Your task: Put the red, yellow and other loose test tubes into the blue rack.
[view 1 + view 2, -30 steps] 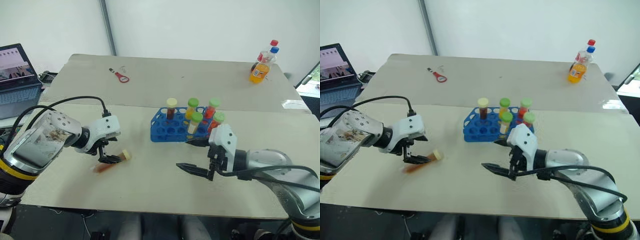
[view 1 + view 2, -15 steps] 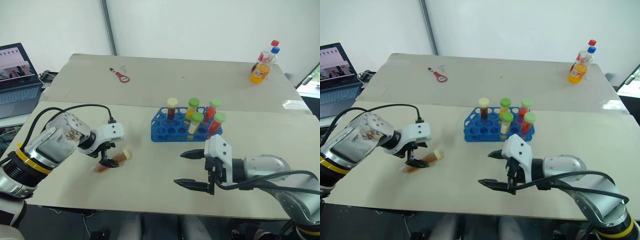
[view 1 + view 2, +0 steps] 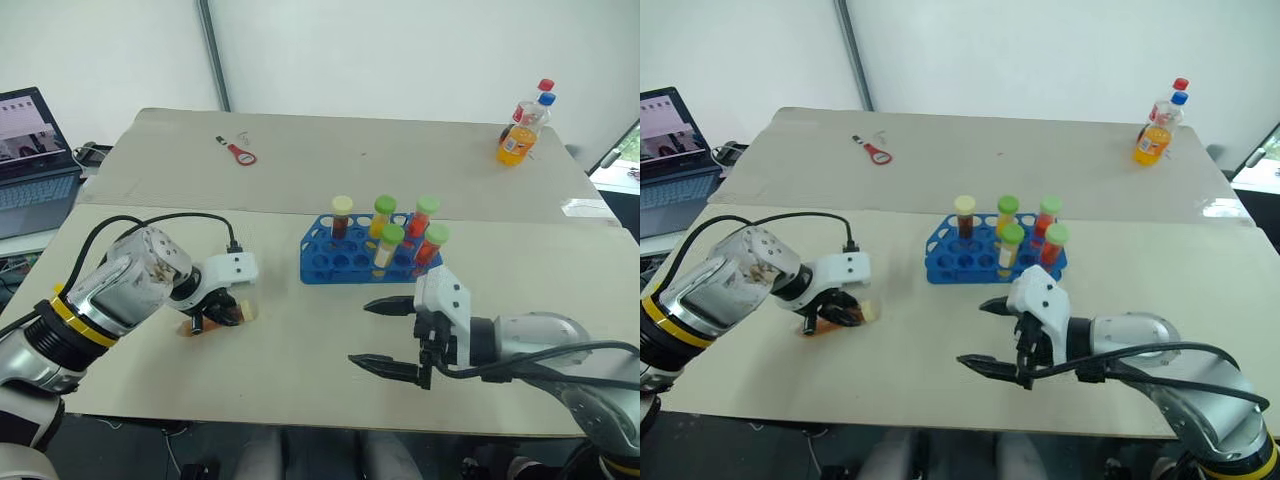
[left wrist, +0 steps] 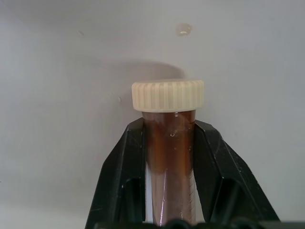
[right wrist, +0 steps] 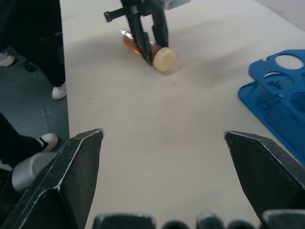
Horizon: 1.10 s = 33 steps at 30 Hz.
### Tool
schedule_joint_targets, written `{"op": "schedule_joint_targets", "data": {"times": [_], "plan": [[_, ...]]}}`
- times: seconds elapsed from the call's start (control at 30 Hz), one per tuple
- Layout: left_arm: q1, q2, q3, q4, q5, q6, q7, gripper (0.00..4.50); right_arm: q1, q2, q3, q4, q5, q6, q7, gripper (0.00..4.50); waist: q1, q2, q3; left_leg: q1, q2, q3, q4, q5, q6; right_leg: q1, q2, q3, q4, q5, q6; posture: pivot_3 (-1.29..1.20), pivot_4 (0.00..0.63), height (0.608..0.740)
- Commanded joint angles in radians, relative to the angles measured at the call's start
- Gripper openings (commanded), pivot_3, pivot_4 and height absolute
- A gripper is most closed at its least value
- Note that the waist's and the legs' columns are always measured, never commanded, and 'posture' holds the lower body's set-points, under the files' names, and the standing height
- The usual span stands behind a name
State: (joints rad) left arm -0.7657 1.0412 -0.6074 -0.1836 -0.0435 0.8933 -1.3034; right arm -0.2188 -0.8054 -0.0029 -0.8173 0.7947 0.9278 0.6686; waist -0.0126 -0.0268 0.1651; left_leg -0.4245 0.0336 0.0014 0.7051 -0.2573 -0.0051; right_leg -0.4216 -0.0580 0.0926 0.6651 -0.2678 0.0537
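Bare table (image 3: 300, 350) lies between the left gripper (image 3: 215, 318), shut on the cream-capped tube (image 4: 169, 138) at near left, and the blue rack (image 3: 345, 262) farther right. That stretch is unobstructed. The right gripper (image 3: 385, 335), jaws spread wide, hangs just near of the rack's right half, crowding its near side. Five capped tubes (image 3: 385, 242) stand in the rack's far and right holes (the near-left holes are free). The bottle opener (image 3: 243, 153) and soda bottles (image 3: 520, 130) sit well off, on the far table.
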Motion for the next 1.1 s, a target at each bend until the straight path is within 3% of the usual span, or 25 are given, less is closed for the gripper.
{"op": "schedule_joint_targets", "data": {"times": [0.03, 0.33, 0.57, 0.77, 1.1], "plan": [[-0.004, -0.014, 0.026, 0.019, 0.018, -0.035, -0.002, 0.86, -0.01, -0.016, -0.037, -0.032, 0.031, 0.007, -0.013, 4.5, 0.001, 0.0, 0.0, 0.0, 0.0, 0.0, 0.0, 0.0, 0.0, 0.0, 0.0, 0.0, 0.0, 0.0, 0.0, 0.0, 0.15, 0.705], [-0.142, -0.179, 0.255, 0.224, -0.188, -0.163, -0.115, 0.86, 0.067, -0.088, -0.142, -0.046, 0.036, -0.029, 0.009, 4.5, 0.019, 0.0, 0.0, -0.005, 0.0, -0.002, 0.006, 0.0, 0.0, 0.0, -0.001, -0.004, 0.0, 0.0, 0.0, 0.0, 0.15, 0.705], [-0.141, -0.448, 0.524, 0.239, -0.363, -0.163, 0.098, 0.86, 0.123, -0.082, -0.261, -0.072, 0.025, -0.03, -0.072, 4.5, 0.018, 0.0, 0.0, -0.005, -0.001, -0.004, 0.008, 0.0, 0.001, 0.0, -0.001, -0.004, 0.002, 0.0, 0.0, 0.0, 0.15, 0.705], [-0.077, -0.686, 0.574, 0.267, -0.343, -0.329, 0.332, 0.86, 0.07, 0.002, -0.304, -0.069, 0.13, 0.029, -0.245, 4.5, 0.019, 0.0, 0.0, -0.005, -0.001, -0.004, 0.008, 0.0, 0.001, 0.0, -0.002, -0.003, 0.004, 0.0, 0.0, 0.0, 0.15, 0.705], [-0.052, -0.892, 0.527, 0.457, -0.259, -0.628, 0.441, 0.86, 0.139, -0.088, -0.308, -0.127, 0.184, 0.087, -0.309, 4.5, 0.023, 0.0, 0.0, -0.005, -0.003, -0.004, 0.008, 0.0, 0.001, 0.001, -0.002, -0.003, 0.003, 0.0, 0.0, 0.0, 0.15, 0.705]]}}
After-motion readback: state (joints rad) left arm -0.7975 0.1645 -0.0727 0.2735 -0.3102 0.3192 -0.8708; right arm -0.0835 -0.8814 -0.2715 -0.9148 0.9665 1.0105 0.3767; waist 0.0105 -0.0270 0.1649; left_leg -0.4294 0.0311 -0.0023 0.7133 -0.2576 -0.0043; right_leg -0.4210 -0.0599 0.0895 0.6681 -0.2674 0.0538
